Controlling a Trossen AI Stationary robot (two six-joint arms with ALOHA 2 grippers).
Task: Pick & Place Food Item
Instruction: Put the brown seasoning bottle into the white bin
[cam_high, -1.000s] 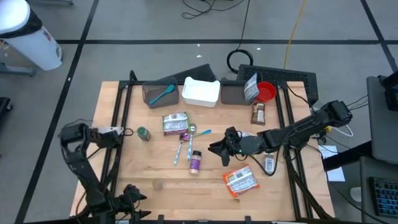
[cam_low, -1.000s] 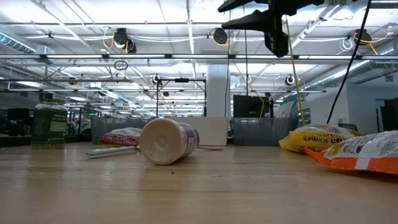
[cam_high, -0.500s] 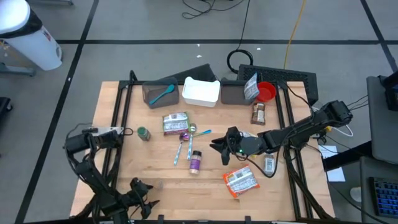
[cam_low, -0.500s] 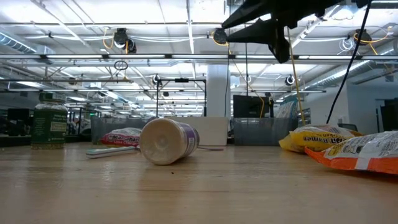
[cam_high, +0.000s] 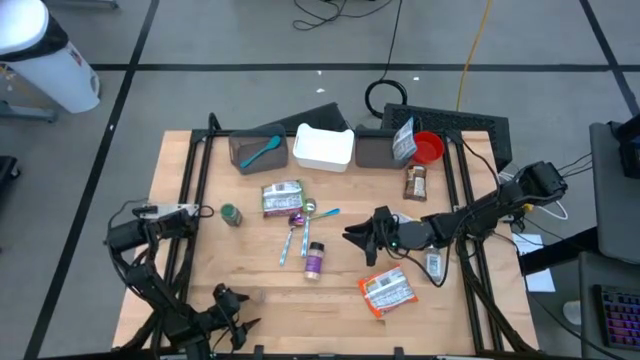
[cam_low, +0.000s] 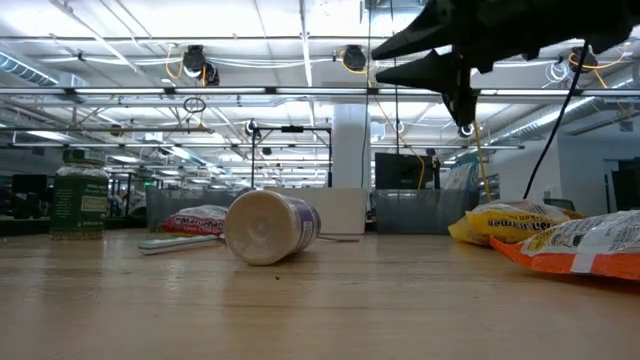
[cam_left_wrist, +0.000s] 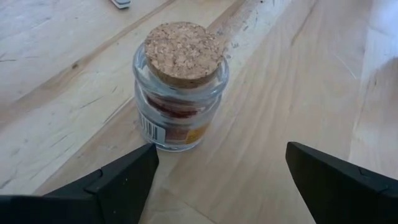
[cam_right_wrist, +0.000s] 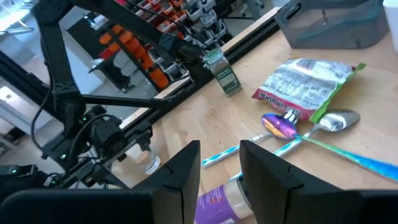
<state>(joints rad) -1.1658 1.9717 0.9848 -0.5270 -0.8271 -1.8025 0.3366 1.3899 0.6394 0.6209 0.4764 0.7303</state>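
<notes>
One small glass jar (cam_left_wrist: 180, 93) looks like the target: clear, squat, round body, rough cork stopper, reddish contents, printed label with a barcode. It stands upright on the near-left part of the bench (cam_high: 330, 300), bare pale wood planks with visible grain. Left gripper (cam_left_wrist: 217, 168) sits low over the near-left edge facing the jar, its dark matte fingers (cam_left_wrist: 124, 180) spread wide, jar just beyond the tips, no contact, nothing held. Right gripper (cam_high: 352, 235) hangs above mid-bench, right of centre; fingers (cam_right_wrist: 180, 174) are apart by a narrow gap and empty. Below and just left of it, a cylindrical bottle with a purple label (cam_high: 314, 259) lies on its side, next to a blue-handled metal spoon (cam_right_wrist: 323, 124). Crinkled orange-and-white snack packet (cam_high: 385, 290) lies flat at near right, well apart from the jar. Green-edged foil packet (cam_high: 282, 197) lies mid-bench; rectangular white tub (cam_high: 324, 148) sits at the far edge.
</notes>
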